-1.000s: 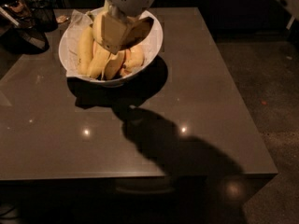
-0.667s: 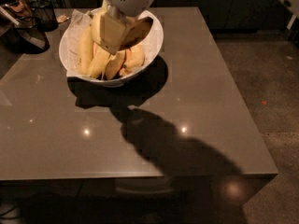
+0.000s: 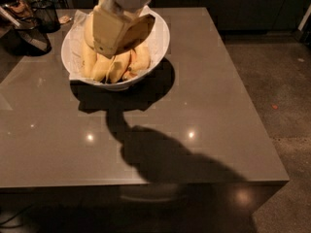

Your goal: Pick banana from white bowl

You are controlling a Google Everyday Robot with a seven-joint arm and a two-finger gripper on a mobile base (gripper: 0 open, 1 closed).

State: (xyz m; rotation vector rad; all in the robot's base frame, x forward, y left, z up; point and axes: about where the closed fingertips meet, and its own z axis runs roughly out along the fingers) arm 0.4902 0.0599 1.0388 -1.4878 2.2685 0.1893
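The white bowl (image 3: 163, 38) stands at the back left of the grey table, lined with white paper. Several yellow bananas (image 3: 99, 64) lie side by side in it. My gripper (image 3: 116, 50), holding a banana, is above the bowl, its tan body covering the upper parts of the bananas. Its tip is above the bananas in the bowl. The short, strongly curved banana with the dark tip cannot be told apart here; it may be hidden under the gripper.
The grey table (image 3: 194, 110) ends at a front edge low in the view and a right edge beside the dark floor. A black mesh cup (image 3: 46, 13) and dark utensils (image 3: 26, 38) stand at the back left, next to the bowl.
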